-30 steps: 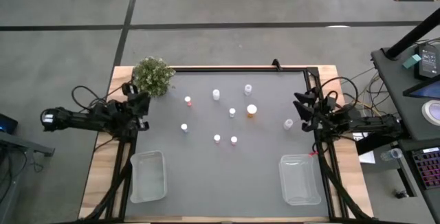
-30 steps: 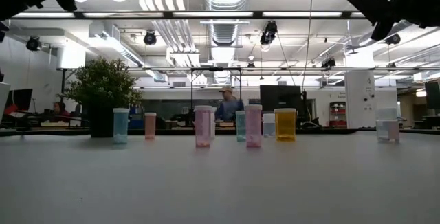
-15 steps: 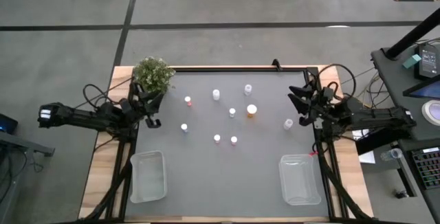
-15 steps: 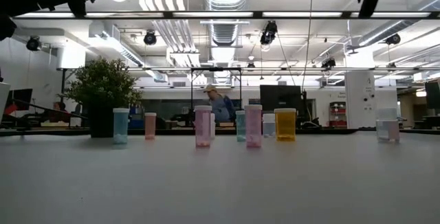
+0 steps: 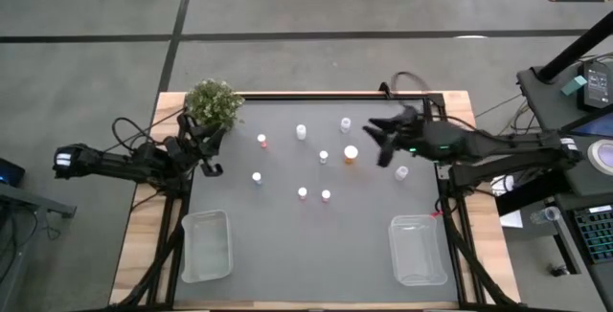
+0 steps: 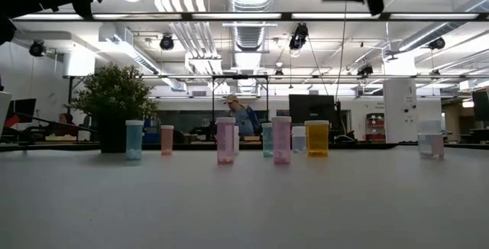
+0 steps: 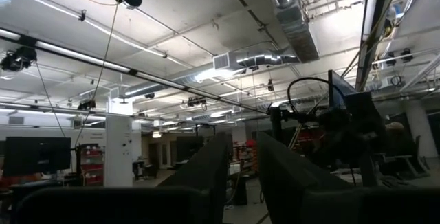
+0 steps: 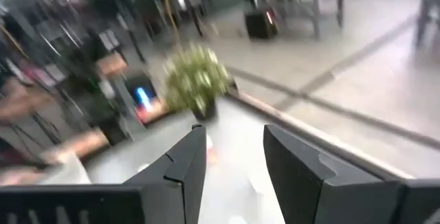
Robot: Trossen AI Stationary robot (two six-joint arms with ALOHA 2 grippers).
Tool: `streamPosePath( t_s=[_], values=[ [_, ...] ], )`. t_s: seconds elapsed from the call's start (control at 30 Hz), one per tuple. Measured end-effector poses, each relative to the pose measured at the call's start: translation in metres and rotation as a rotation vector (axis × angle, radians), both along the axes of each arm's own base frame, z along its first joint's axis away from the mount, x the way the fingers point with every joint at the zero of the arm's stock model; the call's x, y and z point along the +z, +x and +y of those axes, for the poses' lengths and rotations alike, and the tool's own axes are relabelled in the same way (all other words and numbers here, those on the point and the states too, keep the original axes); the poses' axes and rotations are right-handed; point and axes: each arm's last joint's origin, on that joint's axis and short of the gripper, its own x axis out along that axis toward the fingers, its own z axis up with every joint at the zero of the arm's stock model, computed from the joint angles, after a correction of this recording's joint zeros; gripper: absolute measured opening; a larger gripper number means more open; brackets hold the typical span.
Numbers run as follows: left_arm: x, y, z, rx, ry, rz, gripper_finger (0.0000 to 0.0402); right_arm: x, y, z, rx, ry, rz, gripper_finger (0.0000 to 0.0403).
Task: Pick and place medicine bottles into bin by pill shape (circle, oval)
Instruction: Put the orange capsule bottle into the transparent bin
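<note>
Only low view: bg person [image 6: 238, 115], rm behind.

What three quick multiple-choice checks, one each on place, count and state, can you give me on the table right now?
1. The right gripper is:
A. over the right bin
B. above the mat beside the orange bottle
C. at the plant

2. The clear bins on the mat number:
A. one
B. two
C. three

3. The bins are:
A. empty
B. half full
C. stacked

Answers:
1 B: the high view shows the right gripper out over the mat next to the orange bottle, while the left gripper waits by the potted plant.
2 B: left bin and right bin.
3 A: no bottle lies in either.
</note>
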Motion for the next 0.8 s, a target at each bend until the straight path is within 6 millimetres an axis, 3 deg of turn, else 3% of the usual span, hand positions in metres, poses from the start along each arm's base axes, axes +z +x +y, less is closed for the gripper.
streamPosePath(
  t_s=[0.47, 0.8],
  values=[
    [0.000, -0.001, 0.000, 0.000, 0.000, -0.004, 0.0060, 0.026, 0.050, -0.004, -0.079, 0.128, 0.368, 0.0098],
    [0.000, 0.000, 0.000, 0.000, 0.000, -0.003, 0.0060, 0.008, 0.079, -0.024, -0.147, 0.180, 0.641, 0.0060]
  ],
)
